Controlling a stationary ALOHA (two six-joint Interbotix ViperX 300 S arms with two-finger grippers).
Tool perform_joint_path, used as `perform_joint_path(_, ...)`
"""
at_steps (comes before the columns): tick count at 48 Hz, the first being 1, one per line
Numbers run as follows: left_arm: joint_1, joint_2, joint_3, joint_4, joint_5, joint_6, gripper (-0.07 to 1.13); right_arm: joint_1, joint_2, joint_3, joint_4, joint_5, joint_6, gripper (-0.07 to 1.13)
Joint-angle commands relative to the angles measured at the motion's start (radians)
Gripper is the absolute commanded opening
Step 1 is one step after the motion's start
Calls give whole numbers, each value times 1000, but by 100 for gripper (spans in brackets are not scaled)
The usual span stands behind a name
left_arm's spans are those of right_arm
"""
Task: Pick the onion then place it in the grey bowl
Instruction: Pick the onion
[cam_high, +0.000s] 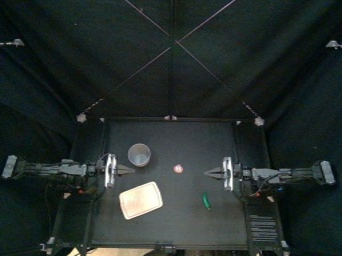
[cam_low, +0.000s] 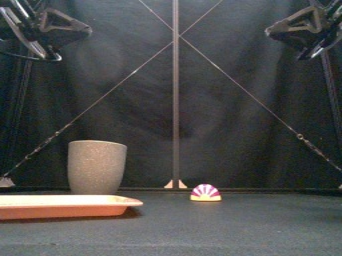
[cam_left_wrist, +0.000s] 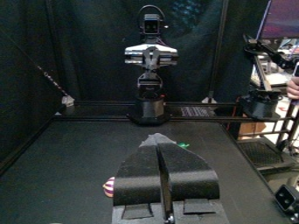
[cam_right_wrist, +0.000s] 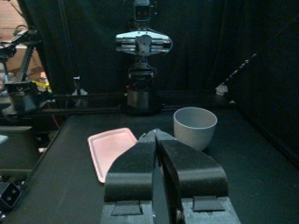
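Note:
The onion is a small pink and white toy lying on the black table between the two arms; it shows low in the front view and beside my left jaws. The grey speckled cup stands upright left of it, also seen in the front view and the right wrist view. My left gripper hovers at the table's left, jaws shut and empty. My right gripper hangs right of the onion, jaws shut on nothing.
A flat pink tray lies near the front left, in front of the cup. A small green toy lies front right of the onion. Both arms are held high above the table.

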Motion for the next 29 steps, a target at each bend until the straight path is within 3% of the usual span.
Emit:
perform_joint_path(1,0,9,-20,2,6,6,5,-12,29,-8,6,-3,5,7)
perform_joint_path(7,3,9,-20,2,8,6,5,-49,83,-18,23,-2,18,11)
perform_joint_path(11,6,9,-20,2,8,6,5,-74,132,-34,32,-2,21,19)
perform_joint_path(16,8,9,-21,2,8,6,5,-94,192,-54,43,-2,21,43)
perform_joint_path(25,9,9,-20,3,8,6,5,-149,316,-92,94,-8,20,99)
perform_joint_path(29,9,9,-20,3,8,6,5,-176,390,-101,91,-9,18,107)
